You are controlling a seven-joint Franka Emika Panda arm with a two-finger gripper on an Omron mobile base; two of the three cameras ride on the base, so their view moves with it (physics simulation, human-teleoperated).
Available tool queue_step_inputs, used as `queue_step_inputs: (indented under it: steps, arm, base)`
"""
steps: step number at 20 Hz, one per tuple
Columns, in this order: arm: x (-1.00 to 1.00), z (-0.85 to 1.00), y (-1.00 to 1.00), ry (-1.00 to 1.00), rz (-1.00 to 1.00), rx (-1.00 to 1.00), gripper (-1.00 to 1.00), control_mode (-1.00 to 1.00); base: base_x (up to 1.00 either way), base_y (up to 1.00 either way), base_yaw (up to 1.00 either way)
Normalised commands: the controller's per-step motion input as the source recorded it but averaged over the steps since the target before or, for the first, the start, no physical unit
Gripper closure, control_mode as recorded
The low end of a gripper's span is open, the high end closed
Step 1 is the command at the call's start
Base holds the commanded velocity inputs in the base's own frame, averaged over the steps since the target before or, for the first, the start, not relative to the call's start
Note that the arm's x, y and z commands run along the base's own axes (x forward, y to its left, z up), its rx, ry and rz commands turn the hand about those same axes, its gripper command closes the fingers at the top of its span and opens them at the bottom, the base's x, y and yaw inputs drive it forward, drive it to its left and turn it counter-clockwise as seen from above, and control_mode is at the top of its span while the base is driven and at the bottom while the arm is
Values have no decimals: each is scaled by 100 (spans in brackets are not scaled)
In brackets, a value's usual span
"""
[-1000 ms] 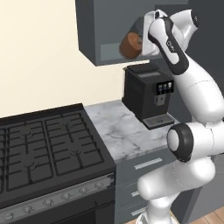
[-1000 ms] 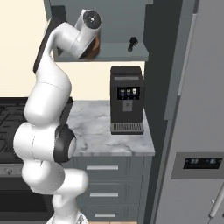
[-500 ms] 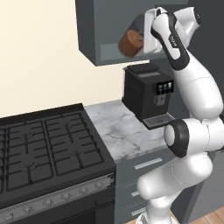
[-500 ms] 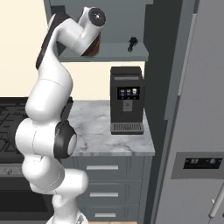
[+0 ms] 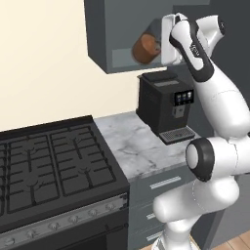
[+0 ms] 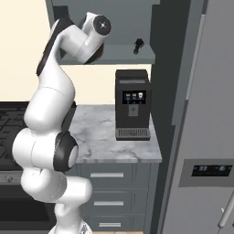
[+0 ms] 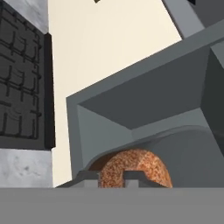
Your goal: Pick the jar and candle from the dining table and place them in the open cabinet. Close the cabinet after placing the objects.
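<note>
The jar (image 5: 144, 48), glass with reddish-brown filling, hangs tilted in the mouth of the open cabinet (image 5: 98, 35), just above its floor. My gripper (image 5: 158, 47) reaches in from the right and is shut on the jar. In the hand view the jar (image 7: 131, 167) sits between my two fingertips, my gripper (image 7: 110, 177) facing the cabinet's (image 7: 144, 103) light grey inside. From the right base view my arm's wrist covers the jar in front of the cabinet (image 6: 114, 57) shelf. The candle and the dining table are out of view.
A black coffee machine (image 5: 166, 103) stands on the marble counter (image 5: 134, 146) under the cabinet. A black stove (image 5: 49, 161) lies to the left. A small dark thing (image 6: 137, 44) stands on the cabinet shelf to the right. A tall fridge (image 6: 210, 137) is at the far right.
The wrist has turned and shifted a little at the cabinet mouth, with the jar still gripped. The base has not moved.
</note>
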Motion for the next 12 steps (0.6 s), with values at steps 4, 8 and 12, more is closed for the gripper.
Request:
queue_step_inputs:
  steps: [4, 8, 12]
  arm:
    - [0, -31, 3, -3, 0, -4, 100, -100]
    - [2, -28, 5, -3, 0, -5, 100, -100]
    - [26, -30, 11, 0, 0, -3, -100, -100]
  base:
    - [0, 0, 0]
    - [0, 0, 0]
    - [0, 0, 0]
